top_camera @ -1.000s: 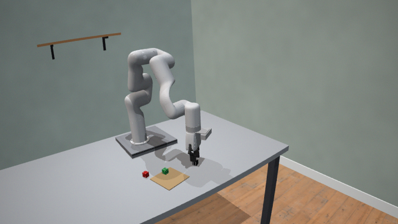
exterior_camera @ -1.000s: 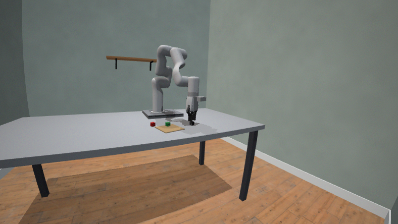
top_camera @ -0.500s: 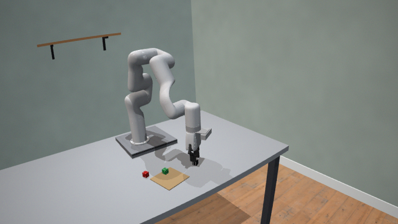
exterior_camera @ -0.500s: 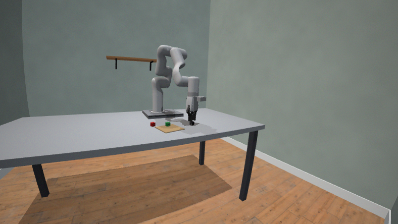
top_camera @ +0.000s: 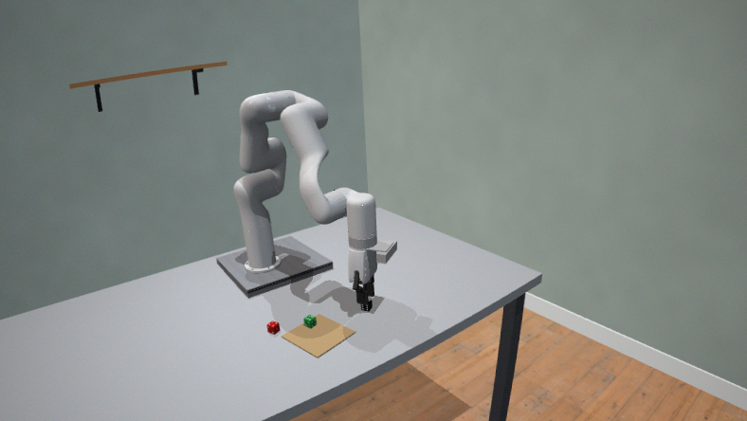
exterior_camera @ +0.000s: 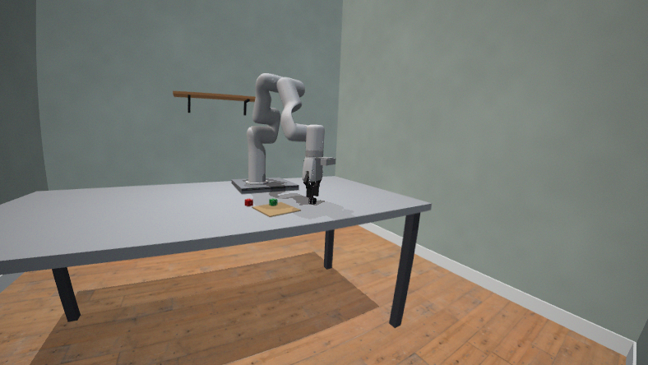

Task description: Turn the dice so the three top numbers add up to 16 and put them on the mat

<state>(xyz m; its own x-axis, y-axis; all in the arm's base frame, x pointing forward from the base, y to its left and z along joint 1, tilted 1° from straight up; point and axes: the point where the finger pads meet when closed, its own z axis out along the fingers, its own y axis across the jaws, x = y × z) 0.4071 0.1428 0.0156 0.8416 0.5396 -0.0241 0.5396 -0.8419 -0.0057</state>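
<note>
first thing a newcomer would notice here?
Probably the white arm folded over the grey table, its gripper right down at the tabletop beside the tan mat. Next, two bright dice: a green die on the mat's corner and a red die just off it.

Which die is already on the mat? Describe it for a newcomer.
Start at the white arm's dark grey base plate and come forward to the flat tan square mat. The small green cube die sits at its back corner; the small red cube die rests on bare table.
</note>
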